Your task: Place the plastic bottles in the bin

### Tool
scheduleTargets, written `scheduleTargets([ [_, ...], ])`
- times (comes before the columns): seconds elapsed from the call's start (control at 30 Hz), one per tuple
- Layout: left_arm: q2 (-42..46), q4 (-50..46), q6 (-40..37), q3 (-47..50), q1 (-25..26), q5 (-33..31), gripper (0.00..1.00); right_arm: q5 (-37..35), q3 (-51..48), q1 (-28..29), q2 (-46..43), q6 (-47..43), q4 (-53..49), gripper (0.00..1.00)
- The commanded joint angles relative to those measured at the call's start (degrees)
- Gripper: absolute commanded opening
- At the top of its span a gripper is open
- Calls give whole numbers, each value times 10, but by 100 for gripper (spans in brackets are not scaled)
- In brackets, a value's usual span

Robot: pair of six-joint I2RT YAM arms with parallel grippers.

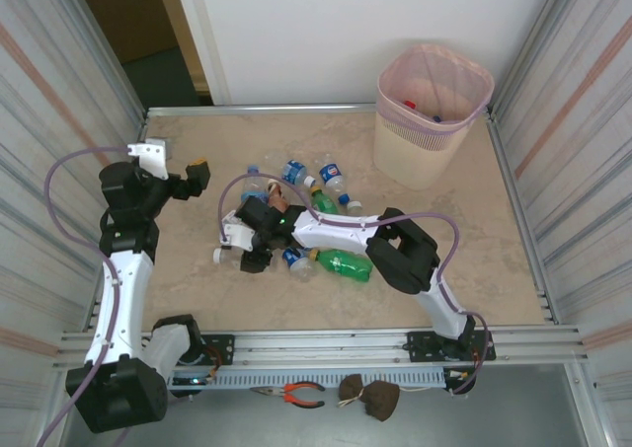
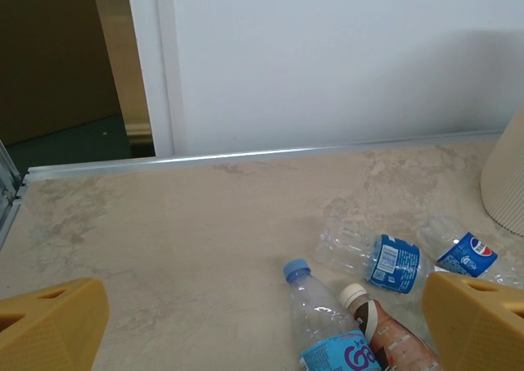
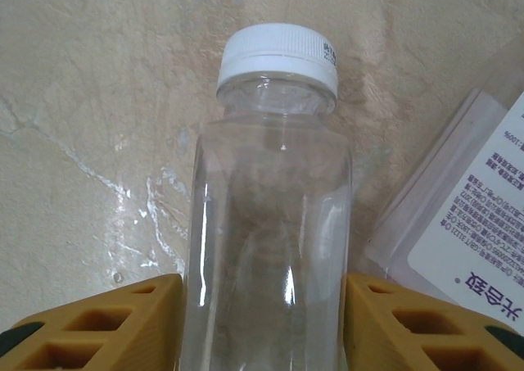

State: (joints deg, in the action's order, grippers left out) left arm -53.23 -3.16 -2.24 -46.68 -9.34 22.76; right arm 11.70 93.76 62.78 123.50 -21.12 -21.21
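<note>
Clear bottle (image 3: 270, 223), white cap (image 3: 277, 56): lies on the table (image 3: 90, 142). Its body sits between the yellow fingers (image 3: 106, 322) of the right gripper (image 3: 262, 305), and the cap points out beyond the fingertips. Both pads are closing on its sides, but the bottle is not yet pinched.

Flattened clear container (image 3: 458, 248), white printed label: lies just outside the finger at the wrist view's right, close beside the clear bottle.

Left gripper (image 2: 262, 326): held above the table, fingers spread wide with nothing between them.

Blue-capped bottle (image 2: 327, 322), blue label: lies ahead of the left gripper's fingers, nearer the one at the view's right.

Brown bottle (image 2: 385, 330), white cap: lies against the blue-capped bottle, just inside that same finger.

Crushed bottle (image 2: 377, 256), blue label: lies farther out beyond those fingertips, on its side.

Green bottle (image 1: 343, 263): lies on its side in the loose heap mid-table, behind the right gripper's fingers and beside its forearm.

Bin (image 1: 434, 102), pale pink: stands upright at the table's far right corner, well apart from both pairs of fingers. Red and blue bits show inside.

Pliers (image 1: 296, 395), red-handled: lie below the table's near rail, between the two arms' bases.
</note>
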Motion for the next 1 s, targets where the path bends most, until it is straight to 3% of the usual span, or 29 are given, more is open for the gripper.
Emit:
scheduleTargets([
  [0.0, 10, 10, 9, -2, -3, 10, 99, -5, 0, 5, 9, 6, -12, 48],
  [0.2, 11, 11, 9, -1, -3, 14, 99, -3, 0, 6, -2, 6, -15, 39],
  [0.5, 4, 27, 13, 0, -3, 51, 98, 20, 1, -1, -50, 27, -13, 35],
  [0.97, 14, 125, 8, 30, 40, 222, 99, 67, -70, -80, -179, 144, -9, 35],
])
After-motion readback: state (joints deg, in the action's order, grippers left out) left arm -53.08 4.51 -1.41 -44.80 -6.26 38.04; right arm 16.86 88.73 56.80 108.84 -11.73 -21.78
